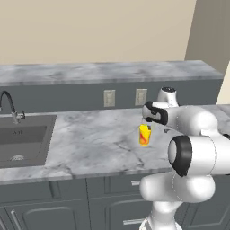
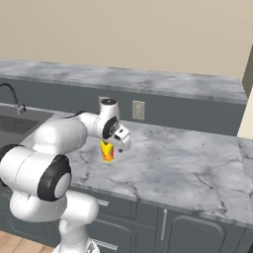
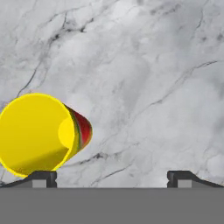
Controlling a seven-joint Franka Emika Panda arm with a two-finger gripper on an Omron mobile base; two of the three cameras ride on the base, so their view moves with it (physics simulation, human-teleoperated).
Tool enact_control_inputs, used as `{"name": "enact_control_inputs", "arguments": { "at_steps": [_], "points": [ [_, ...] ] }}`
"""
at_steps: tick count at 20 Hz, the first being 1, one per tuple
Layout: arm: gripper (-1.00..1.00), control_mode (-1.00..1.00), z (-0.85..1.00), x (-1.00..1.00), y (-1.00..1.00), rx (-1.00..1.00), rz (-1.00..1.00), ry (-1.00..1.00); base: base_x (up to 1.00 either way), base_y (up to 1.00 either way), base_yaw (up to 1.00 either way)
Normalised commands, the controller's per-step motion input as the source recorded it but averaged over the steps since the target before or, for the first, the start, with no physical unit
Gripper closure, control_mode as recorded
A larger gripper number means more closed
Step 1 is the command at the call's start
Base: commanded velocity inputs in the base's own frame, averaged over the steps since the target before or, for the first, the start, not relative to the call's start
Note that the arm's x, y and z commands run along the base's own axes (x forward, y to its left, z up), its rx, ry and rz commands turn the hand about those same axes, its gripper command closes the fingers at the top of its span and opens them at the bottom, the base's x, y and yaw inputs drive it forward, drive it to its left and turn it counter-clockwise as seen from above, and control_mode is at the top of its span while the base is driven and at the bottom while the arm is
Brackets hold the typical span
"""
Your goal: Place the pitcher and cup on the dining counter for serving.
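so the cup [image 1: 144, 134] stands upright on the lower marble worktop [image 1: 90, 143], well right of the sink [image 1: 22, 139] and faucet [image 1: 9, 108], not on the dining counter [image 1: 108, 72], which runs behind and higher with two wall outlets [image 1: 109, 98] on its dark front panel. yellow cup, red-orange mark on its side, seen in the right base view too [image 2: 107, 151]. gripper [image 3: 112, 177] hangs just above the cup, pointing down at the worktop; in the hand view the cup [image 3: 39, 135] sits off to the left side, its open mouth facing the camera, right over the left fingertip [image 3: 41, 177]. fingers spread wide, nothing between them, bare marble in the gap. cup not gripped, can't tell if the left fingertip touches its rim. arm bends forward over the dark cabinet fronts [image 1: 67, 202] below the worktop.
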Motion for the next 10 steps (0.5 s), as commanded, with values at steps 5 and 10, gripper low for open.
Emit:
{"name": "enact_control_inputs", "arguments": {
  "at_steps": [5,10],
  "points": [
    [-1.0,-1.0,-0.37,0.17,0.0,0.0,0.0,0.05,0.0,0.0,0.0],
    [-1.0,-1.0,-0.22,0.02,0.0,0.0,0.0,0.03,0.0,0.0,0.0]
  ]
}}
